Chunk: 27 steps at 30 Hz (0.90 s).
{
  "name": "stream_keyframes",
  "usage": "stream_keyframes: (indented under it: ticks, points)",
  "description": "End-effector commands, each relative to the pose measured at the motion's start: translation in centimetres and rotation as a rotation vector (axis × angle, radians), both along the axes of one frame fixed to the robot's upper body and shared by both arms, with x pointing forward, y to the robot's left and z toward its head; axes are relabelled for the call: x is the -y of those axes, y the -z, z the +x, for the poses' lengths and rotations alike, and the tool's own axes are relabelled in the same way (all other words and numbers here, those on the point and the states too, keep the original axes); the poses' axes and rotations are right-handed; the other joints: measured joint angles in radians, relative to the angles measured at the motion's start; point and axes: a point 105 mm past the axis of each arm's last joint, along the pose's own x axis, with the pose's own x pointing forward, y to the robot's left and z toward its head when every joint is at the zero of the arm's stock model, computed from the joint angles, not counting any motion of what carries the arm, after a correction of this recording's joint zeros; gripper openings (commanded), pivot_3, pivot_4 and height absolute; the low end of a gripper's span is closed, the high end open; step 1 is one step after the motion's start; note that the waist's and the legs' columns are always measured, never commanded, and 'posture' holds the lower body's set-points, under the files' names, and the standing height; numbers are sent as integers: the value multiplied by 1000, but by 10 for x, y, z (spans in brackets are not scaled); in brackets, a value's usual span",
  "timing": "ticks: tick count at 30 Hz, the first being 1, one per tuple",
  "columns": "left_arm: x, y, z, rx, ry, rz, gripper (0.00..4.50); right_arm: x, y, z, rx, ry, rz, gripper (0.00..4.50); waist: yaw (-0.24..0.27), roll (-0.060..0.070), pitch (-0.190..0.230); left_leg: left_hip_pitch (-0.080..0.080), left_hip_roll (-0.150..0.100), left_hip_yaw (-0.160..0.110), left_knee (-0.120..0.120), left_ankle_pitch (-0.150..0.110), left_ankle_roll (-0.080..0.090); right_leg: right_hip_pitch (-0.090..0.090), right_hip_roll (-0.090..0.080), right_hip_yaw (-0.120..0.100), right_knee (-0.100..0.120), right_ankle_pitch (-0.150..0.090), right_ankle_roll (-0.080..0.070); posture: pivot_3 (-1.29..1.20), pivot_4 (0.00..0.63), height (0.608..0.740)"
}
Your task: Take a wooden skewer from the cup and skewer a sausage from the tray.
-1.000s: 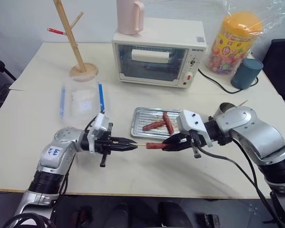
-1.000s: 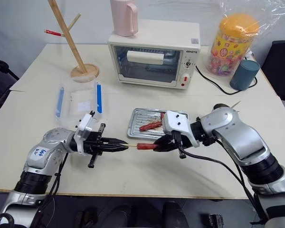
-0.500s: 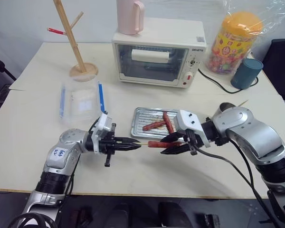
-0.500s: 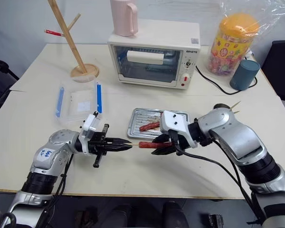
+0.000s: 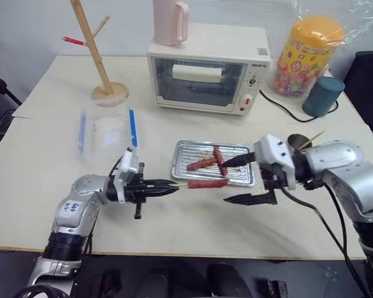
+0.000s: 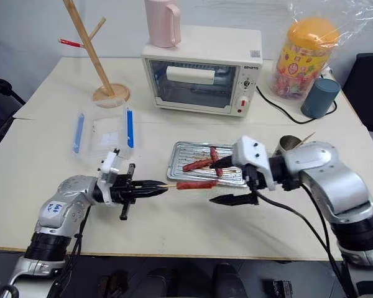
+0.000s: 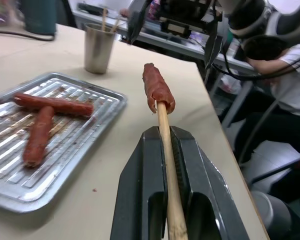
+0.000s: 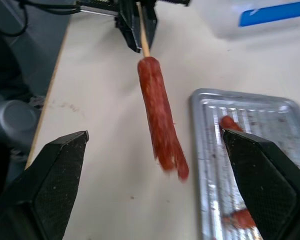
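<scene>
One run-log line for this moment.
left gripper: shut on wooden skewer | sausage: skewered | right gripper: open, clear | tray: two sausages

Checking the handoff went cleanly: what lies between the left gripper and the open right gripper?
In the left eye view, the wooden skewer runs from the shut left gripper and carries the sausage. Its far end reaches the gap between the right gripper's open fingertips.

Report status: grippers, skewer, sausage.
Left gripper shut on wooden skewer. Sausage impaled, hanging free. Right gripper open, clear of it. Nothing in the way.
</scene>
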Motion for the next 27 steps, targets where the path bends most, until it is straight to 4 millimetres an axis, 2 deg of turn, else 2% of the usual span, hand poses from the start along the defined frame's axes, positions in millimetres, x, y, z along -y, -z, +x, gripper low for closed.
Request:
stream_keyframes:
  ticks: [1, 4, 7, 9, 12, 17, 22, 27]
  points:
    - [-31, -24, 3, 70, -193, -87, 0, 24, -20, -7, 156, 121, 195, 4448, 0, 0, 0, 0, 0, 0, 0, 0, 0, 0, 0, 0, 0, 0, 0, 0, 150, 740]
    - [-58, -38, 14, 94, -416, -197, 0, 35, -12, -17, 134, 213, 308, 4448, 2, 0, 0, 0, 0, 0, 1, 0, 0, 0, 0, 0, 0, 0, 0, 0, 150, 740]
    - [-78, -47, 29, 120, -604, -271, 0, 41, 10, -30, 155, 248, 272, 4448, 5, 0, 0, 1, -1, 0, 1, 0, 0, 1, 0, 1, 1, 0, 0, 0, 150, 740]
    - [-95, -50, 47, 122, -764, -311, 0, 45, 16, -33, 198, 318, 310, 4448, 9, 0, 0, 2, -1, 1, 1, 0, 0, 2, 0, 1, 1, 0, 0, 0, 150, 740]
    - [-116, -52, 70, 91, -941, -367, 0, 45, 13, -35, 270, 391, 369, 4448, 14, 0, 0, 3, -2, 2, 1, 0, 0, 1, 0, 2, 3, 0, 0, 0, 150, 740]
    - [-124, -49, 99, 36, -1083, -398, 0, 35, -2, -33, 335, 418, 458, 4448, 5, -1, 0, 5, -2, 5, 0, 0, -1, 0, 0, 2, 7, 0, 1, 0, 150, 740]
    - [-124, -45, 110, 7, -1119, -378, 0, 24, -9, -34, 333, 377, 466, 4448, 2, -2, 0, 5, -1, 4, 0, 1, -1, 0, 0, 2, 7, 0, 1, 0, 150, 740]
    - [-120, -50, 106, -5, -1077, -418, 1237, 27, -10, -33, 325, 372, 441, 4500, 2, -2, 0, 5, -1, 4, 0, 1, -1, 0, 0, 2, 7, 0, 1, 0, 150, 740]
